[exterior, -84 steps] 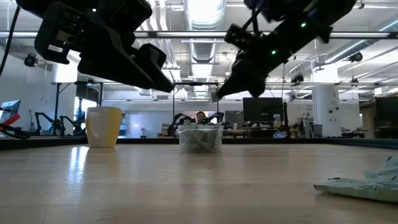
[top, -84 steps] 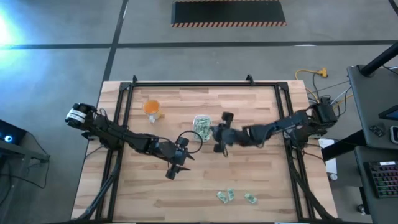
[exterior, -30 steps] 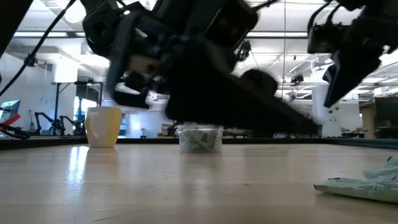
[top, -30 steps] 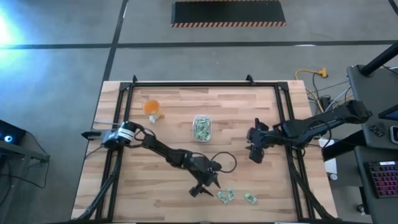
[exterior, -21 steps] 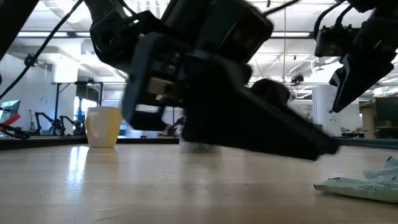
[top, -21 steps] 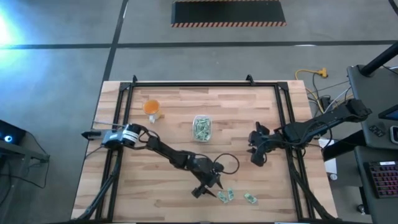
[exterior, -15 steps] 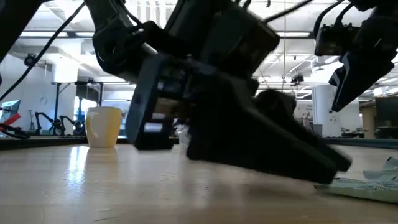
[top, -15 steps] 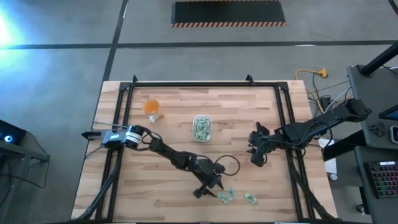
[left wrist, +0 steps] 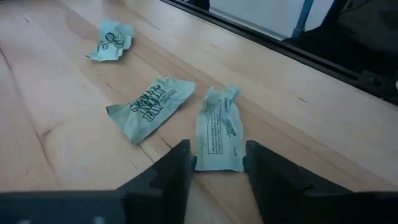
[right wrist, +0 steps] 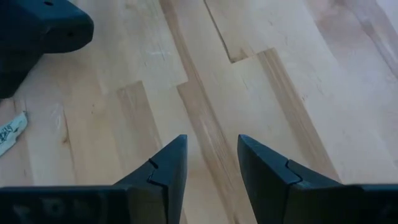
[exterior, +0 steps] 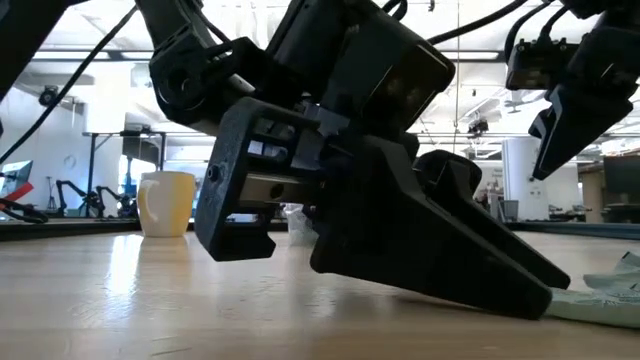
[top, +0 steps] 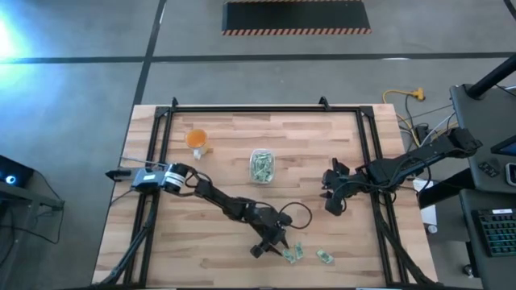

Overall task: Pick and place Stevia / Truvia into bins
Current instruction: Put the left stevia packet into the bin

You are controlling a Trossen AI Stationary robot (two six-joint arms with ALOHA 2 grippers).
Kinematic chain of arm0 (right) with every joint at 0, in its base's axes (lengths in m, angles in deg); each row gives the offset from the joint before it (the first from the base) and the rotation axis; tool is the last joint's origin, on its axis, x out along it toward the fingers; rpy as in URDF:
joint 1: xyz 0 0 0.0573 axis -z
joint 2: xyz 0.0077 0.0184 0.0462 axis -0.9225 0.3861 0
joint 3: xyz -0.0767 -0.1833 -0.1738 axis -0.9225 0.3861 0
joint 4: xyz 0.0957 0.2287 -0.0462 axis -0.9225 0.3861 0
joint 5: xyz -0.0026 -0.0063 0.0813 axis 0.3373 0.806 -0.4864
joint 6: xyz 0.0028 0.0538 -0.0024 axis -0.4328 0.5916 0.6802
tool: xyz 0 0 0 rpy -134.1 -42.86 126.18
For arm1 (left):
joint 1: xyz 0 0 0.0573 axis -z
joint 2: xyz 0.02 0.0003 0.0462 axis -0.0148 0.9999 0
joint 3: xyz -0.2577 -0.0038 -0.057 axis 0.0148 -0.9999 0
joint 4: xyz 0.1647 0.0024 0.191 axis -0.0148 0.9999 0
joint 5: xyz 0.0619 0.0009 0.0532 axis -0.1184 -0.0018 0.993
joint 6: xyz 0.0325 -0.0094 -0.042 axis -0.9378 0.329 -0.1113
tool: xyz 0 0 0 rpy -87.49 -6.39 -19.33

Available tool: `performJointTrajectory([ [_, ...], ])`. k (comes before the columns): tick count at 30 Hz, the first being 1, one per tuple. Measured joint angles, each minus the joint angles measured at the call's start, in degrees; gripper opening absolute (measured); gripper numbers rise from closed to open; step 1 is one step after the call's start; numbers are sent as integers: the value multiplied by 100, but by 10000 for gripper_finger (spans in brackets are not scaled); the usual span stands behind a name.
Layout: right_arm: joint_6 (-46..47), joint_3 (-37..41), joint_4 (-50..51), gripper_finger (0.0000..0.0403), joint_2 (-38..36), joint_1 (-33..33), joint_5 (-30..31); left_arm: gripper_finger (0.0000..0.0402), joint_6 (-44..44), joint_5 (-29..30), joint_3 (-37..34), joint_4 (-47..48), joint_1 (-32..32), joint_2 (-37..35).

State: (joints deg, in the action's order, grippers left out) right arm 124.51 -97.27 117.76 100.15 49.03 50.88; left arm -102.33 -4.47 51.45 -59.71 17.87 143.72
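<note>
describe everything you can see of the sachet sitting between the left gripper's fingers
The sachet is a thin, pale green paper packet with dark printed text, rectangular, its far end crumpled and twisted. It lies flat on the wooden table, lengthwise in the gap of the open left gripper, whose fingers flank its near end; whether they touch it is unclear. A second sachet lies right beside it and a third farther off.
</note>
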Motion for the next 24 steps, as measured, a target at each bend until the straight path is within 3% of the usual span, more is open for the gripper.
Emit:
performJointTrajectory([
  [10,19,0,-15,133,0,0,0,13,1,-26,0,16,0,0],
  [18,19,0,-7,132,0,0,0,10,-53,50,-66,528,-63,-320],
  [21,17,0,11,134,-1,0,2,10,-189,750,-161,1242,-95,-743],
  [24,17,0,8,134,0,0,2,10,-389,1954,-311,1915,-84,-1226],
])
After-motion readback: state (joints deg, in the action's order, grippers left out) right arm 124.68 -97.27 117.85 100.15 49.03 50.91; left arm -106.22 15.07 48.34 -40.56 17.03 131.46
